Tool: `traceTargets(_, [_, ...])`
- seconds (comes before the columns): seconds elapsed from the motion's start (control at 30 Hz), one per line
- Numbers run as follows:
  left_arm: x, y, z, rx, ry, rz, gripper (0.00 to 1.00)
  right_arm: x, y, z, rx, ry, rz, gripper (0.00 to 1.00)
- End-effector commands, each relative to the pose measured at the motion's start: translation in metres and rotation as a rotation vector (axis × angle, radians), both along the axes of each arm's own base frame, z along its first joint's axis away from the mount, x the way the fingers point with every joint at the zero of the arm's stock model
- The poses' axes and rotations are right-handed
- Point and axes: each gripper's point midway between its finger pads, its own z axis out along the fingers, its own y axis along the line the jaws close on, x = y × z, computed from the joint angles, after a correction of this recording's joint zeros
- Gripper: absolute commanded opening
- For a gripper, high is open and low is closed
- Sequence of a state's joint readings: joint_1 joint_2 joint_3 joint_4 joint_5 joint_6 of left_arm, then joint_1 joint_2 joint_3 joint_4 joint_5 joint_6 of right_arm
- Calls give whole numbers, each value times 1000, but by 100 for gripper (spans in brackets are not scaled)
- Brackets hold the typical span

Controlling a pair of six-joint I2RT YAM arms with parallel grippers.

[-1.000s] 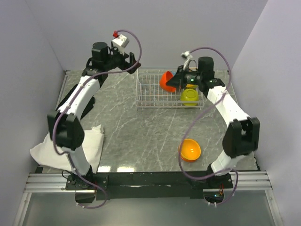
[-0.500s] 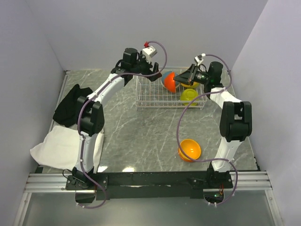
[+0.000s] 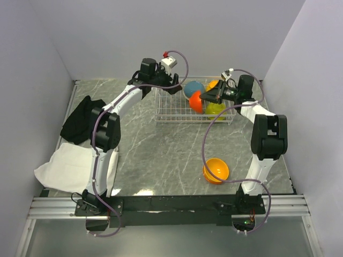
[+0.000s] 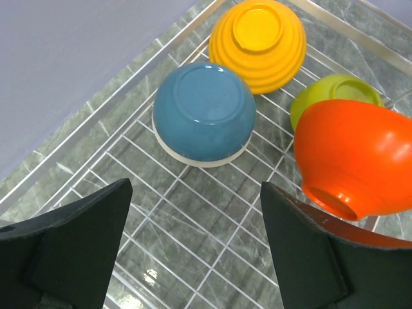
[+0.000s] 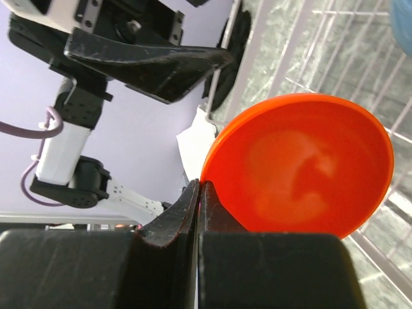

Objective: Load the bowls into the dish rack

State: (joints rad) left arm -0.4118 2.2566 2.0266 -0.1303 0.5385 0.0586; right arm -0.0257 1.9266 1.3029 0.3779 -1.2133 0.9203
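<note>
- The right gripper (image 5: 198, 190) is clamped on the rim of a tilted orange bowl (image 4: 351, 158), held just above the dish rack (image 3: 182, 114). Such a thin pinch could slip.
- The lime green bowl (image 4: 328, 93) sits just beside it, so lowering may knock it.
- The left gripper (image 4: 196, 193), jaws apart and empty, hovers near. The arms could collide.

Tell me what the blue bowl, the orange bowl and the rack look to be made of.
Blue bowl: glossy, possibly glazed ceramic or hard plastic; it shows soft highlights and a pale band at the rim.
Orange bowl: smooth and thin-walled, likely plastic; the colour is even, with a satin sheen.
Dish rack: thin metal wire, white or silvery finish; it glints.
</note>
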Motion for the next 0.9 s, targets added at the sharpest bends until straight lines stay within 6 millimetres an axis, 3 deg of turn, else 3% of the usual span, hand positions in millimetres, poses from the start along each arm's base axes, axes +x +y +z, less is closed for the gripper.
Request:
traceTargets(0.0, [-9,-9,5,-26,-20,-50,87,0,-4,-9,-37,-29,18,0])
traceTargets(0.23, [-32,-21,-15,-4,24,-118,82,0,-7,-31,-62,4,12,0])
traceTargets(0.37, [-35,-26,-22,-5,35,-134,80,1,-10,-37,-71,20,8,0])
traceTargets(0.63, [-36,-48,-30,0,36,-179,79,5,-14,-41,-73,24,7,0])
traceTargets(0.87, [-42,-54,-44,19,59,-197,77,5,-14,-41,-81,21,10,0])
